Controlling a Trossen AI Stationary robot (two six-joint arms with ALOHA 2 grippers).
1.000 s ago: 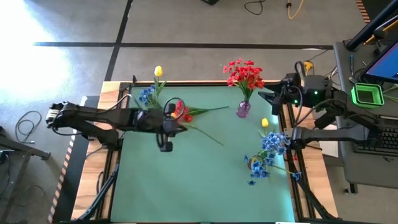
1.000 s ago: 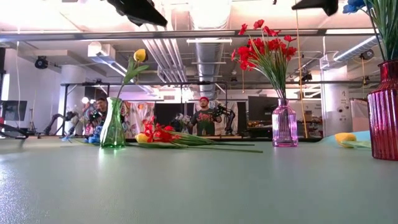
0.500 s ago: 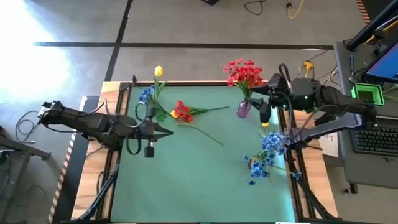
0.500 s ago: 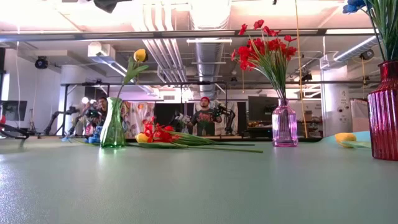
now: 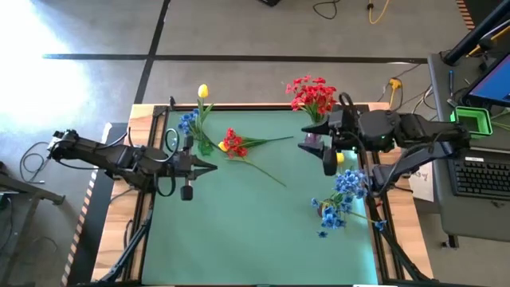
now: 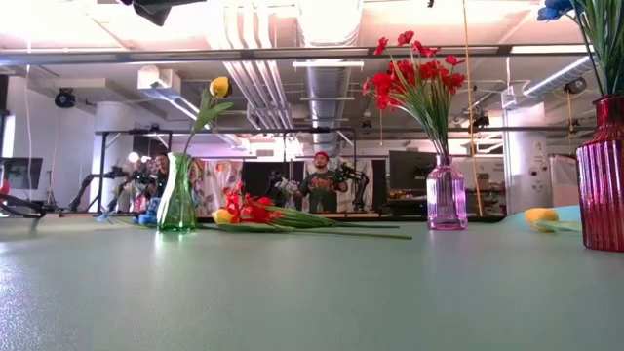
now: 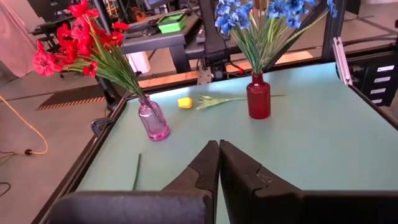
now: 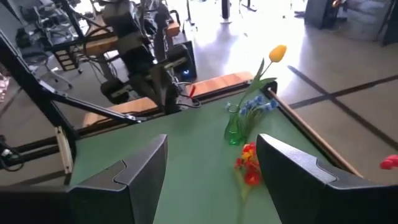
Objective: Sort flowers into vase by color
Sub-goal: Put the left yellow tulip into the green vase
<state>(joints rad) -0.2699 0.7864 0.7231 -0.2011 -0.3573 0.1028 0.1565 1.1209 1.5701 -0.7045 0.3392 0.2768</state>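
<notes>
Looking straight down in the high view, the dark left end effector (image 5: 209, 167) sits clenched and empty at centre left of the green table (image 5: 263, 231), while the dark right end effector (image 5: 307, 130) hangs at upper right, released and holding nothing. Between them, in the upper middle, a loose red clustered flower on a long green stem (image 5: 233, 143) lies flat; judging by the layout, fetching it is the step in hand, and the next move calls for lowering onto its stem and carrying it to the clear purple glass vase (image 5: 311, 140) of red blooms. In the low view, a green glass vase (image 6: 176, 206) at left holds one yellow tulip (image 6: 220, 87), the purple vase stands right of centre, and a ribbed red glass vase (image 6: 602, 185) stands at the right edge. The left wrist view shows that red vase filled with blue blossoms (image 7: 273, 12), plus a loose yellow tulip-like flower (image 7: 185, 102) lying between the two vases. The right wrist view looks between parted fingers toward the red flower beside the green vase.
</notes>
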